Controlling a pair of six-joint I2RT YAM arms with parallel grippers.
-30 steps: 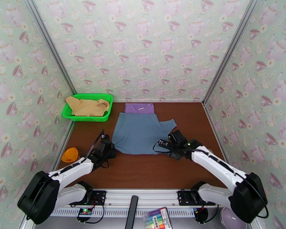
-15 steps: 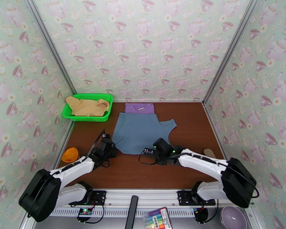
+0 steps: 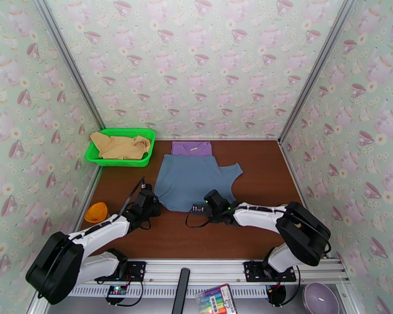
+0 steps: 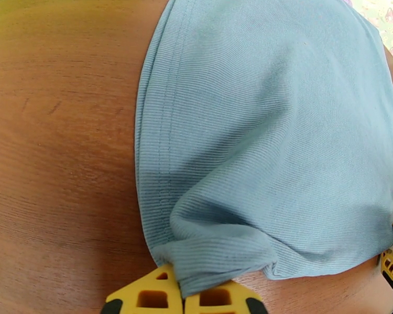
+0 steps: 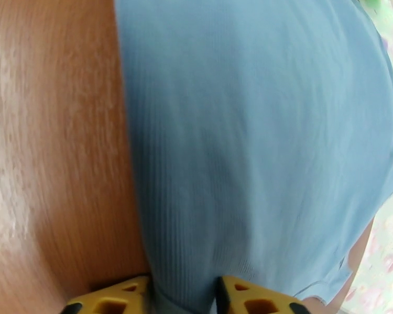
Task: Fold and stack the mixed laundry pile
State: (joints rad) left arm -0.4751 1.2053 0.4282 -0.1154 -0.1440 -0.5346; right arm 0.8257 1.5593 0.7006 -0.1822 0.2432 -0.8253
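The slate-blue shirt (image 3: pixel 190 180) lies spread flat in the middle of the brown table. A folded purple T-shirt (image 3: pixel 192 148) lies just behind it, and the tan-yellow garment (image 3: pixel 118 145) sits crumpled in the green basket. My left gripper (image 3: pixel 151 202) is shut on the shirt's near-left corner; its yellow fingertips (image 4: pixel 144 295) pinch a bunched fold of the slate-blue shirt (image 4: pixel 270 132). At the shirt's near hem my right gripper (image 3: pixel 204 206) has its jaws apart. The edge of the slate-blue shirt (image 5: pixel 259 132) runs between its yellow fingertips (image 5: pixel 118 295).
The green mesh basket (image 3: pixel 144 158) stands at the back left corner. A small orange object (image 3: pixel 96 211) lies by the left wall. Patterned walls close in three sides. A purple bowl (image 3: pixel 319 299) and a marker box (image 3: pixel 216 299) sit below the table's front rail.
My right arm has swung left along the shirt's near edge and stretched out low, its jaws narrowing around the hem. The left gripper has held its grip in place.
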